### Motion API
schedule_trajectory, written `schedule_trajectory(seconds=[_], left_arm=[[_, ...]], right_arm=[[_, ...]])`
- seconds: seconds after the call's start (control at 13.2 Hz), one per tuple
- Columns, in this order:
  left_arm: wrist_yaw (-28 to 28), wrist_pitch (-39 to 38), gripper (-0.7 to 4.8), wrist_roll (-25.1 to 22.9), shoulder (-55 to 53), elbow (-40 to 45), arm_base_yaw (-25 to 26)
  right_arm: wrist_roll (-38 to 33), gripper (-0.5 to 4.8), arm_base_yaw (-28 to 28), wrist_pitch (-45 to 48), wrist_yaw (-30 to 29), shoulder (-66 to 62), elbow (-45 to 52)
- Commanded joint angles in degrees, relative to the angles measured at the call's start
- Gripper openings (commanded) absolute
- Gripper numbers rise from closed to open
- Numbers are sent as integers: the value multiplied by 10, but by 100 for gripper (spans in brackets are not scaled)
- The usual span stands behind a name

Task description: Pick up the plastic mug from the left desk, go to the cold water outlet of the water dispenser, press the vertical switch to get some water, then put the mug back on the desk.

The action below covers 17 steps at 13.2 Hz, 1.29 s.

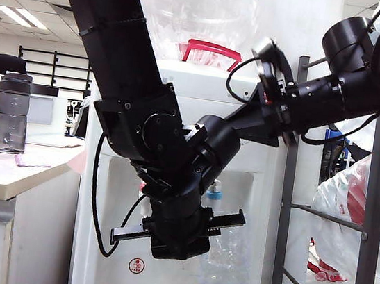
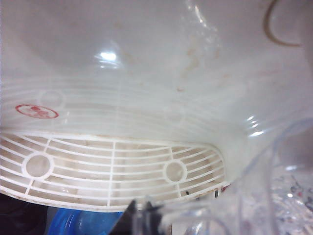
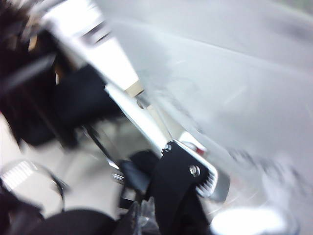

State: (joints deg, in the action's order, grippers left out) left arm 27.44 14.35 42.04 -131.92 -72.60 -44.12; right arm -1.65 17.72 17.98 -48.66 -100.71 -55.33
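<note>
The plastic mug (image 1: 228, 253) hangs in the water dispenser's (image 1: 183, 85) recess, right below the cold water outlet (image 1: 215, 191) with its light-blue collar. My left gripper (image 1: 194, 244) is shut on the mug's clear handle. In the left wrist view the left gripper (image 2: 145, 215) pinches clear plastic, with the mug's wall (image 2: 286, 186) beside it. My right arm (image 1: 337, 91) reaches in from the upper right. Its gripper is hidden behind the left arm. In the blurred right wrist view the right gripper (image 3: 143, 215) looks shut and empty. The vertical switch is hidden. I make out no water.
The left desk (image 1: 3, 173) carries a smoky-grey bottle (image 1: 12, 113). A slotted drip tray (image 2: 112, 171) lies under the mug. A large water jug (image 1: 193, 9) tops the dispenser. A grey metal rack (image 1: 374, 208) with bagged goods stands to the right.
</note>
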Motion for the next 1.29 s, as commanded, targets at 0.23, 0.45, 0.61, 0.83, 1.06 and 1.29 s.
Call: schedule_trajectory(seconds=[0.23,0.45,0.61,0.83,1.06,1.29], left_arm=[[1,26,-6,0,5,-4,3],[-4,27,-6,0,5,-4,3],[-5,27,-6,0,5,-4,3],[-6,27,-6,0,5,-4,3],[-7,27,-6,0,5,-4,3],[-12,27,-6,0,5,-4,3]], right_arm=[[258,-5,2,2,86,-4,-3],[366,-5,3,3,55,-26,-3],[410,-5,3,3,56,-38,-3],[453,-5,3,18,74,-51,-2],[466,-5,5,55,98,-66,-3],[469,-5,6,78,102,-78,-3]])
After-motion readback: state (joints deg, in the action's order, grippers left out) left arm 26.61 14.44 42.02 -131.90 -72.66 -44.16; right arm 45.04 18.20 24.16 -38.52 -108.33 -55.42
